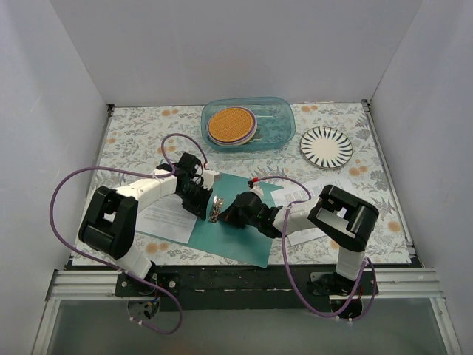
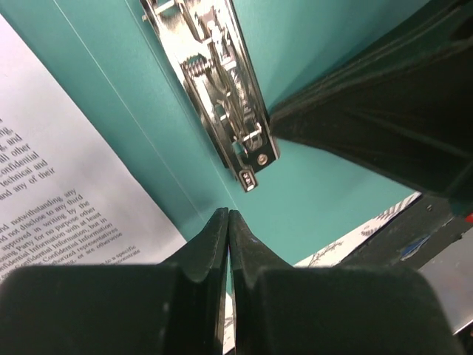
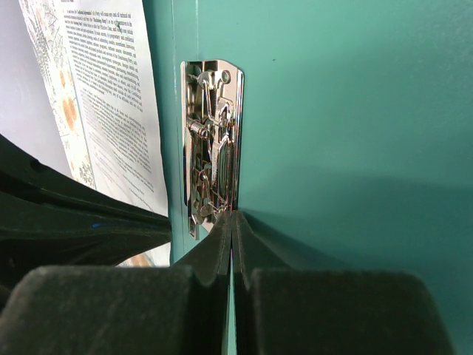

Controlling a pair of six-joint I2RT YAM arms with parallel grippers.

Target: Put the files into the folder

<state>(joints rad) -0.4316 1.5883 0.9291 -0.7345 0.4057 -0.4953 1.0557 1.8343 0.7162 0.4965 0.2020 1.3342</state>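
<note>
The teal folder [image 1: 236, 235] lies open on the worktop [image 1: 133, 140], one of the files [image 1: 166, 218] on its left half, the left end effector [image 1: 202, 205] and right end effector [image 1: 228, 216] both pinched shut, empty, by its silver clip [image 1: 215, 208]; the clear blue container [image 1: 277, 122] behind holds a round orange mat [image 1: 230, 124].

From above, print on the files [image 1: 166, 218] is too small to read, the folder [image 1: 236, 244] partly covered.

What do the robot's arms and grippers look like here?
Both the left arm and right arm have white links between bulky black joint housings, each trailed by a looping purple cable. The left gripper and right gripper have matte black fingers tapering to wedge-shaped tips.
</note>
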